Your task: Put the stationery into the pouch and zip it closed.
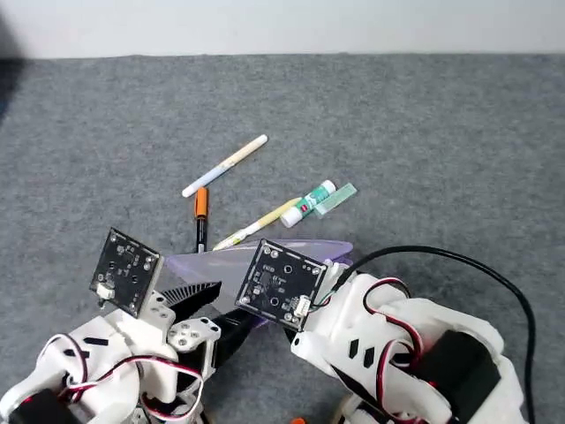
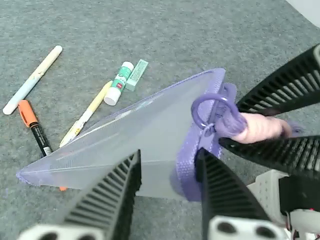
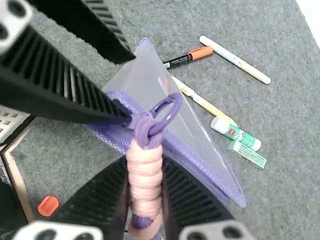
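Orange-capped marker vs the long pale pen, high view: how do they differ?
The orange-capped marker has a black barrel; the pale pen is white and pastel. The marker points at the pouch; the pen slants, clear of it. Both lie flat on the mat.

— The pouch [image 2: 145, 130] in the left pincer [image 2: 169, 155]?
— Clear, purple-edged; pink-and-purple pull [image 3: 145, 175]. The pincer's black, ribbed.
— Beyond it?
— Orange-capped black marker [image 2: 34, 127], pale yellow pen [image 2: 87, 112], green-white glue stick [image 2: 119, 82], grey carpet [image 2: 150, 30].
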You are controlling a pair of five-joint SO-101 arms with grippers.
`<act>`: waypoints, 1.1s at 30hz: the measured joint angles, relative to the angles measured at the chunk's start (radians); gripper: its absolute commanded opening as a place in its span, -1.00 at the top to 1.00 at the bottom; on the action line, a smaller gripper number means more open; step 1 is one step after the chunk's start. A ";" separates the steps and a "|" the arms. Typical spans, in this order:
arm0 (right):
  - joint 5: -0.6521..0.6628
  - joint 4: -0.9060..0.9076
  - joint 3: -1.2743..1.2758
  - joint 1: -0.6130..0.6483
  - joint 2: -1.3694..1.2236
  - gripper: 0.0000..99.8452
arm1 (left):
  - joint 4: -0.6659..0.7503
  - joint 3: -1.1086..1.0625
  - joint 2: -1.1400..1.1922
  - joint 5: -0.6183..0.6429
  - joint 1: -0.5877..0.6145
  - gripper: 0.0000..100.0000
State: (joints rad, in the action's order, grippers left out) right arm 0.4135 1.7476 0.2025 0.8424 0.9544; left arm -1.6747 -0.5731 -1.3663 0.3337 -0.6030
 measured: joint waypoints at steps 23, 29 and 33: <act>0.002 0.002 -0.023 -0.235 0.052 0.98 | -0.052 0.000 0.006 -0.066 0.032 0.97; 0.060 0.006 -0.025 -0.419 0.055 0.98 | -0.057 0.002 0.006 -0.080 0.198 0.97; 0.133 0.006 -0.023 -0.562 0.043 0.98 | -0.057 0.002 0.006 -0.120 0.270 0.97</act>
State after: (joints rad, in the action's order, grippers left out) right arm 0.5470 1.7538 0.1795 0.2808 0.9973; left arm -1.7315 -0.5715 -1.3602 0.2140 -0.3330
